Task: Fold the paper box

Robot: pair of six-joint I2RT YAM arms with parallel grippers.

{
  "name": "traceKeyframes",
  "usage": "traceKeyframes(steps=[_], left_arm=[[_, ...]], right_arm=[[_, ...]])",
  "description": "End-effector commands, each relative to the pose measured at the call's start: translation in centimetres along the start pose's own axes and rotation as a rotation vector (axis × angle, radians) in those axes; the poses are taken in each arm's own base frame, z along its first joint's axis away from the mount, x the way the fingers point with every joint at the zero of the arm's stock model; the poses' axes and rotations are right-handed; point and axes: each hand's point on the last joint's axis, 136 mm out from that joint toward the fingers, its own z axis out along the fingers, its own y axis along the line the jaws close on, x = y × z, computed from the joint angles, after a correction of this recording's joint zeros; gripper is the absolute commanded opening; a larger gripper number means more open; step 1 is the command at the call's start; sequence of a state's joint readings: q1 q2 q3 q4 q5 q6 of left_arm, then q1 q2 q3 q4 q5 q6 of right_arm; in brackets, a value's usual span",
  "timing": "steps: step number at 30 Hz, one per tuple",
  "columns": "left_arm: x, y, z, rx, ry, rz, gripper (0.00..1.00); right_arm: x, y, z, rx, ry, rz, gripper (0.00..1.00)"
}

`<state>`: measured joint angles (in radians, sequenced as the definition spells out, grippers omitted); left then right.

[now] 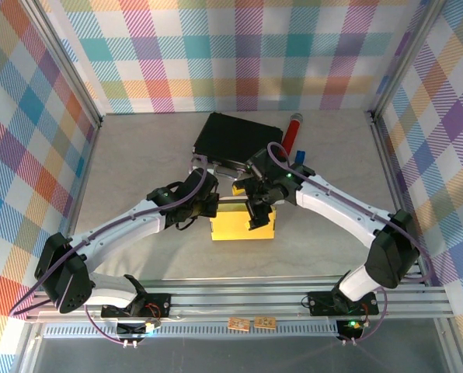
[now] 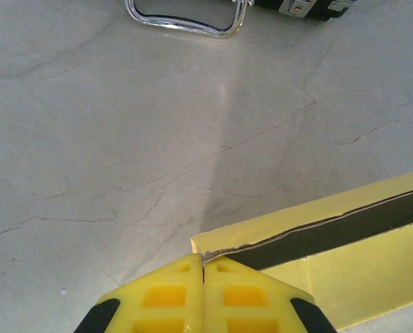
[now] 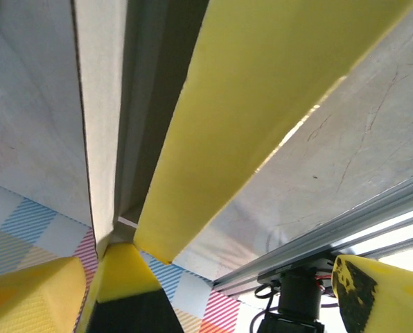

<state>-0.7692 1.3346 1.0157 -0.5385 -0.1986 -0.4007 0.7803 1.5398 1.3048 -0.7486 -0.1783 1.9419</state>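
The paper box (image 1: 243,225) is bright yellow cardboard, standing partly formed at the table's middle. My left gripper (image 1: 210,203) is at its left end. In the left wrist view that gripper (image 2: 204,267) is shut, pinching the thin upper edge at a corner of the paper box (image 2: 331,222). My right gripper (image 1: 259,216) hangs over the box's top right part. In the right wrist view the right gripper (image 3: 248,277) is open, one finger against the lower tip of a yellow panel (image 3: 262,90), the other finger well apart. A whitish inner face (image 3: 102,104) shows beside that panel.
A black hard case (image 1: 235,136) lies just behind the box, with a shiny metal loop handle (image 2: 186,19) toward it. A red cylinder (image 1: 294,130) and a small blue item (image 1: 301,159) lie at the back right. Plaid walls enclose the table; an aluminium rail (image 1: 239,299) runs along the front.
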Motion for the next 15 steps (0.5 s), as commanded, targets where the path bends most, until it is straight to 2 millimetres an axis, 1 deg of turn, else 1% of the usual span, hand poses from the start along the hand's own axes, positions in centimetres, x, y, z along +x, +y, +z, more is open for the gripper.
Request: traceKeyframes(steps=[1,5,9,12,15], left_arm=[[0.3,-0.1,-0.3,-0.004,-0.026,0.006,0.0],[0.3,-0.3,-0.5,-0.014,-0.046,0.011,0.0],[0.5,-0.4,-0.5,-0.013,-0.068,0.005,0.0],[0.8,-0.4,-0.5,-0.009,-0.079,0.003,0.0],[0.8,-0.4,-0.6,-0.001,-0.088,-0.005,0.0]], right_arm=[[-0.1,-0.3,1.5,0.022,0.014,0.084,0.92],[-0.1,0.7,2.5,0.0,0.019,0.095,0.92],[0.1,0.9,3.5,0.011,0.034,0.086,0.91],[-0.2,0.8,4.0,0.01,0.028,0.087,0.88],[-0.8,0.7,4.2,0.002,0.004,0.095,0.83]])
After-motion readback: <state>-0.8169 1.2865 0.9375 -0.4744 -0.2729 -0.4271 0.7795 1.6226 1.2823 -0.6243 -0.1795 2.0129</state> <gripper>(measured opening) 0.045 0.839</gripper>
